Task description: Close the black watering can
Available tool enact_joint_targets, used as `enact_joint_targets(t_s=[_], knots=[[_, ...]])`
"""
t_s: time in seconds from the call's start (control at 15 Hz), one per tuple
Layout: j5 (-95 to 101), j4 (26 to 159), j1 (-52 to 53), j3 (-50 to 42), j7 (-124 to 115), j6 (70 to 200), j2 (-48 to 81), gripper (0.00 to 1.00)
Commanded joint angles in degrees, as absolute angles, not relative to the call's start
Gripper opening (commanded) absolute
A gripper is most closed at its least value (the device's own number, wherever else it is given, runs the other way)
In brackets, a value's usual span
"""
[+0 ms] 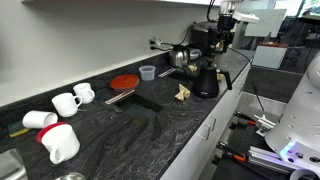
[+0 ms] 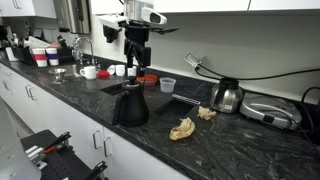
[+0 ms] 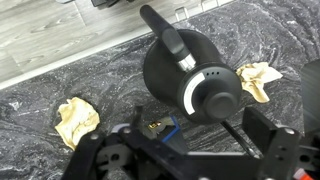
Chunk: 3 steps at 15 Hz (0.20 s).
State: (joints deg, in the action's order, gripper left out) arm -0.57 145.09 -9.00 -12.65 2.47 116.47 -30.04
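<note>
The black watering can stands on the dark marbled counter in both exterior views (image 1: 207,80) (image 2: 131,105). In the wrist view I look down on it (image 3: 175,65). Its looped handle (image 3: 168,38) points up-frame and its thin spout (image 3: 238,138) runs between my fingers. A black lid with a round knob (image 3: 217,98) sits at its top, with a pale ring showing along the lid's left edge. My gripper (image 3: 198,140) is open and empty. It hangs straight above the can (image 1: 226,45) (image 2: 137,62), clear of it.
A shiny silver pot (image 1: 183,55) (image 2: 227,95) stands behind the can. Crumpled paper pieces (image 2: 183,128) (image 3: 75,118) (image 3: 258,78) lie beside it. A red lid (image 1: 122,82), a blue cup (image 1: 147,72) and white mugs (image 1: 66,102) sit further along. A coffee machine (image 1: 217,35) is behind the arm.
</note>
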Motion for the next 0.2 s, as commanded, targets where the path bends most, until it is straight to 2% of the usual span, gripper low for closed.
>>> enact_joint_targets(t_s=[0.0, 0.13], knots=[[-1.0, 145.0, -9.7, -12.0, 2.8, 116.3, -29.9, 1.0], [-1.0, 145.0, -9.7, -12.0, 2.8, 116.3, -29.9, 1.0]])
